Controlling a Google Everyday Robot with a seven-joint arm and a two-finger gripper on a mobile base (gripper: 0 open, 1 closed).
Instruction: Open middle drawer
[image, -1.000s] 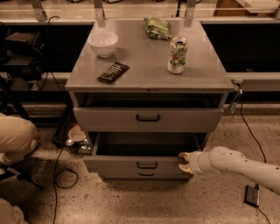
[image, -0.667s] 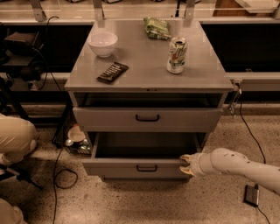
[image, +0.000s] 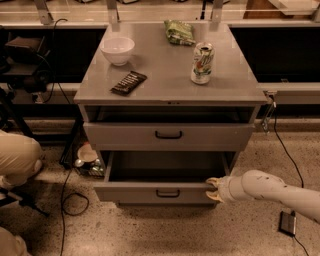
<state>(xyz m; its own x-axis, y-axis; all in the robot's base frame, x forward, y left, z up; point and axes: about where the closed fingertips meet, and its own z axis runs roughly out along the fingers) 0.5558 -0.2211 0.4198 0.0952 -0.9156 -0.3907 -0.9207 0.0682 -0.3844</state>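
The gripper (image: 214, 190) is touching the right end of the front panel of the pulled-out middle drawer (image: 135, 192), its fingers (image: 212, 180) closed.

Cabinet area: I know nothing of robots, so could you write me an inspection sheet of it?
Surface: grey cabinet top, level.
Job's things: middle drawer open; top drawer slightly out.
Clutter: bowl, chocolate bar, can, snack bag on top.
Tool: tool at middle drawer's right front corner.
Cables: cable on floor at right, more at left.
Surroundings: someone's knee at left; speckled floor.
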